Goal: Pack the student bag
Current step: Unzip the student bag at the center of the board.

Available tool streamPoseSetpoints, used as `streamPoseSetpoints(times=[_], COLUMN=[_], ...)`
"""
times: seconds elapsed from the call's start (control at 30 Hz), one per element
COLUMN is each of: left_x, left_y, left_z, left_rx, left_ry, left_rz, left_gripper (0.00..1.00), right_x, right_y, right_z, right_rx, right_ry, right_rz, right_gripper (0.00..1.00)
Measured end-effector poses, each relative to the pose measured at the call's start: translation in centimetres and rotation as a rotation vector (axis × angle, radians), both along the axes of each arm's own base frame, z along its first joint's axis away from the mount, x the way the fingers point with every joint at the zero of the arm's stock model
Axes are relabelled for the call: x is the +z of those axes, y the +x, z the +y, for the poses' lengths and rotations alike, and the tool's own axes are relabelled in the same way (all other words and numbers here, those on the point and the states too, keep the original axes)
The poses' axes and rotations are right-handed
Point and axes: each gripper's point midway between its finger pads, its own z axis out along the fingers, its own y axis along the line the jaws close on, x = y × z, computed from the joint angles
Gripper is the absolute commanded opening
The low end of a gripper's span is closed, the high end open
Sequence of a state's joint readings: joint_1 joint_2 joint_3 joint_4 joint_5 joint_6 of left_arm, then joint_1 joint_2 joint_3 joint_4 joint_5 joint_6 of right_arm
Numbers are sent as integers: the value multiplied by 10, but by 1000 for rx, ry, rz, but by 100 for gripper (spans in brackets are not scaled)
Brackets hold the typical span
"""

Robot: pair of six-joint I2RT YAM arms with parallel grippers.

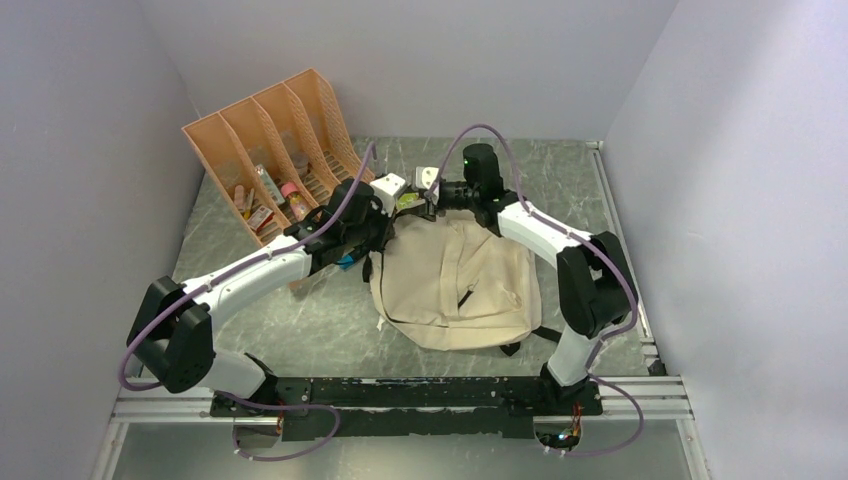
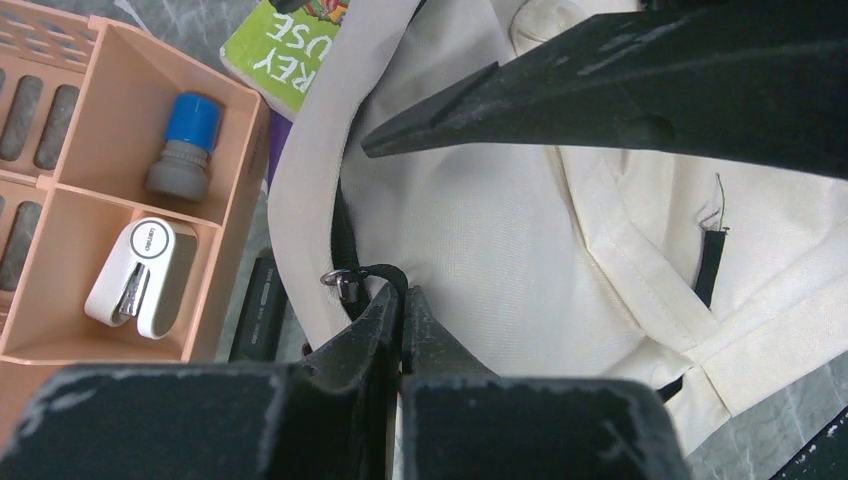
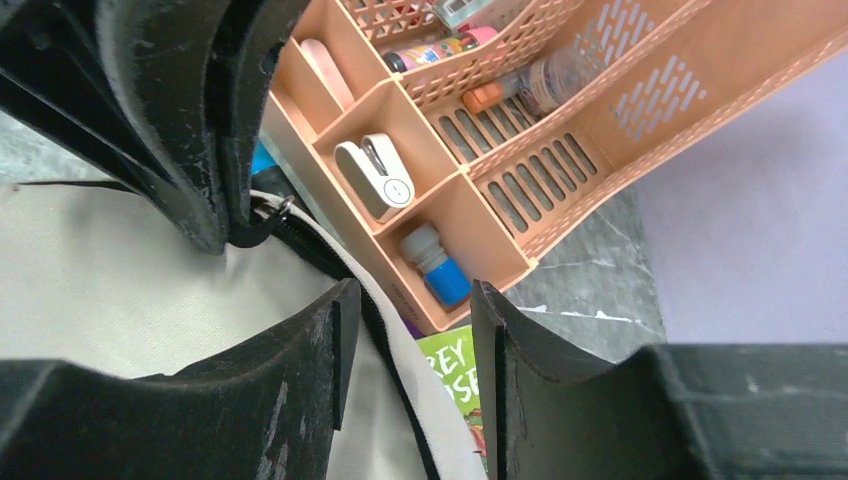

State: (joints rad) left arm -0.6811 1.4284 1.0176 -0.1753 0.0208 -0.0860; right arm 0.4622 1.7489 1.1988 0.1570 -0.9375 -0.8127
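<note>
Left gripper (image 2: 402, 293): jaws pressed together, pinching the black zipper pull (image 2: 385, 272) of the student bag (image 1: 455, 285). The pull's small metal ring (image 2: 338, 281) sits just beside the fingertips, on the bag's rim.

Right gripper (image 3: 412, 292): jaws apart with a clear gap, nothing clamped. The bag's cream rim and its black zipper line run through that gap. I can't tell whether either finger touches the fabric. The right gripper's tips point toward the left gripper, and the two are close together at the bag's top edge.

The bag lies flat on the grey marbled table (image 1: 300, 330). Its top rim is at both grippers and its body spreads back from them toward the arm bases, between the two arms. A front pocket with a black zipper tab faces up.

A green book (image 3: 455, 375) is partly under the bag rim, just by the right gripper's outer finger. It lies between the bag and the orange organizer (image 1: 270, 150).

The organizer stands just beyond both grippers, on the left gripper's outer side. In its low front compartments there is a blue-capped bottle (image 2: 185, 140) in one. A white stapler-like item (image 2: 140, 275) is in the next compartment. Other small items in the tall slots are too small to identify.

A dark flat object (image 2: 262, 305) lies between the organizer and the bag, beside the left fingertips. I can't tell what it is.
</note>
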Motion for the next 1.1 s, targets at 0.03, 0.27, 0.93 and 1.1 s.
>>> streamPoseSetpoints(times=[0.03, 0.27, 0.93, 1.1], left_x=[0, 0, 0, 3], left_y=[0, 0, 1, 1], left_z=[0, 0, 1, 3], left_rx=[0, 1, 15, 37], left_ry=[0, 0, -10, -19], left_rz=[0, 0, 8, 11], left_gripper=[5, 5, 5, 5], right_x=[-1, -15, -43, -47], right_y=[1, 5, 15, 17], right_z=[0, 3, 11, 9], right_rx=[0, 18, -9, -46], right_ry=[-6, -46, -61, -36], right_rz=[-6, -9, 9, 15], right_gripper=[48, 47, 8, 0])
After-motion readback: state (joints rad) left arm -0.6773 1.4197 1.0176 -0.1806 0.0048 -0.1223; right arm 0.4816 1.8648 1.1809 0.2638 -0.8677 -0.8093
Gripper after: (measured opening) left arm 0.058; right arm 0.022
